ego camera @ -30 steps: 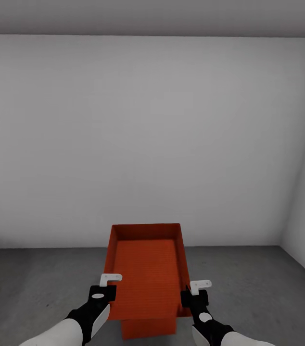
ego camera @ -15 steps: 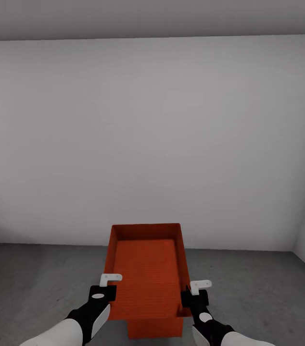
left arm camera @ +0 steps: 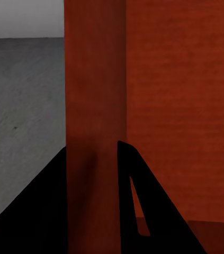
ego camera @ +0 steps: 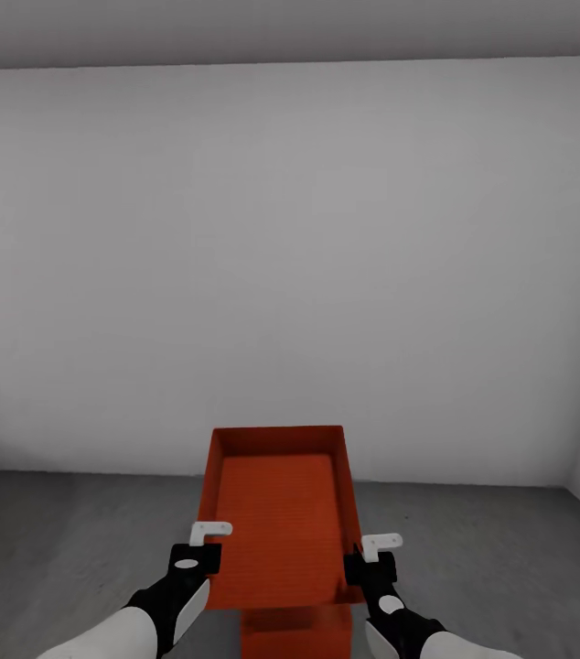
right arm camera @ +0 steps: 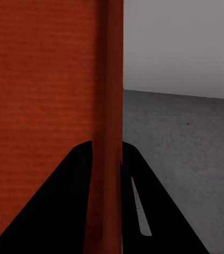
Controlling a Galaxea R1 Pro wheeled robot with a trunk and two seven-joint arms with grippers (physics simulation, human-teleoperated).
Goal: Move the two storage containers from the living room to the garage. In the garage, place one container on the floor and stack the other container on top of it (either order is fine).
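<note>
A: What is being carried, and how is it being held?

B: An orange-red storage container [ego camera: 276, 513] is being held up over the floor [ego camera: 70, 549], with its open top being shown to the head camera. Its left wall is being pinched by the left gripper [ego camera: 200, 547], and its right wall by the right gripper [ego camera: 370, 560]. In the wrist views, a black finger [left arm camera: 138, 211] is being seen on either side of the wall, so each gripper is being kept closed down to the wall's thickness.

A: Where is the second container?

B: A second container [ego camera: 295, 633] is being glimpsed directly beneath the first, near the picture's lower edge. Most of it is being hidden by the carried box and cut off by the frame, so whether the two are touching cannot be told.

A: And the surroundings?

B: A plain grey-white wall [ego camera: 290, 265] is being faced, with dark mottled concrete being shown below it.
</note>
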